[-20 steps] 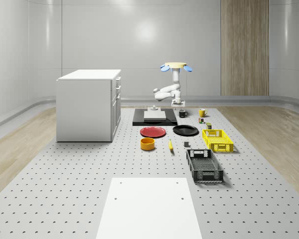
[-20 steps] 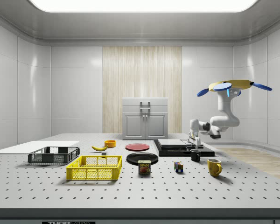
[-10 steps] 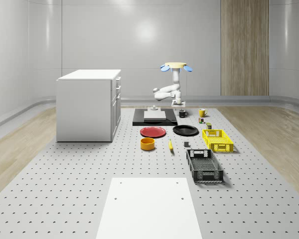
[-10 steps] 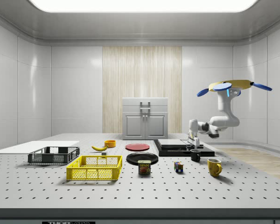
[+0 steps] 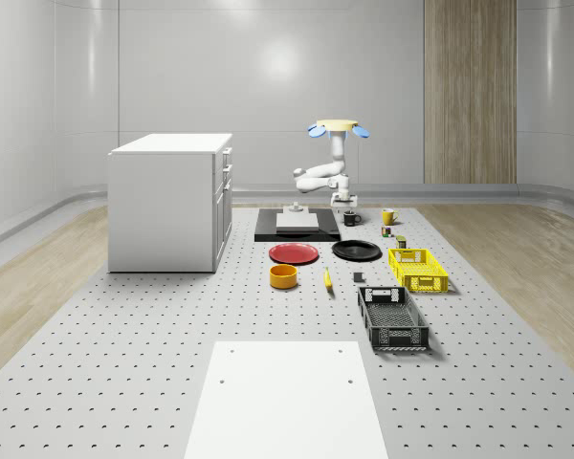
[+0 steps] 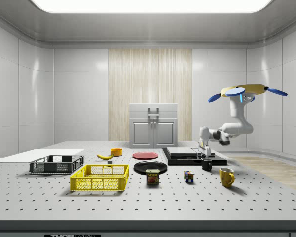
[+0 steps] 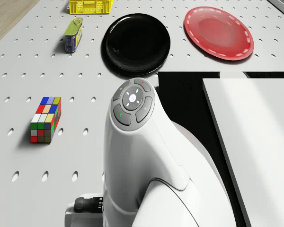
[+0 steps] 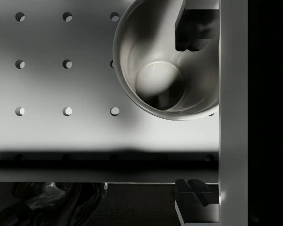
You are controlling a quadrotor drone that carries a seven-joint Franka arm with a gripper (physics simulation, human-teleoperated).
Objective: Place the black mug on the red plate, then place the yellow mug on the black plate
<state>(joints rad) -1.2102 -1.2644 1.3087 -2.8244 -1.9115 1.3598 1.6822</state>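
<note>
The black mug (image 5: 350,218) stands upright on the table beside the black slab, also seen at black mug (image 6: 206,165). In the wrist view I look straight down into the mug (image 8: 165,66). My gripper (image 8: 193,113) is open just above it, one fingertip (image 8: 193,28) over the mug's mouth and the other well outside the rim. The drone (image 5: 336,127) hovers over the table's far end, arm reaching down to the gripper (image 6: 203,154). The yellow mug (image 5: 388,216) stands to the whole-scene view's right. The red plate (image 7: 218,32) and black plate (image 7: 136,43) lie side by side nearer the table's middle.
A black slab (image 5: 268,229) carries a white block next to the mug. A white cabinet (image 5: 170,201) stands at the whole-scene view's left. A Rubik's cube (image 7: 46,119), a can (image 7: 74,34), a yellow crate (image 5: 417,269), a black crate (image 5: 392,316), an orange bowl (image 5: 283,276) and a banana (image 5: 327,279) lie around.
The gripper has come down a little toward the black mug. The drone holds its place and the mugs and plates have not moved.
</note>
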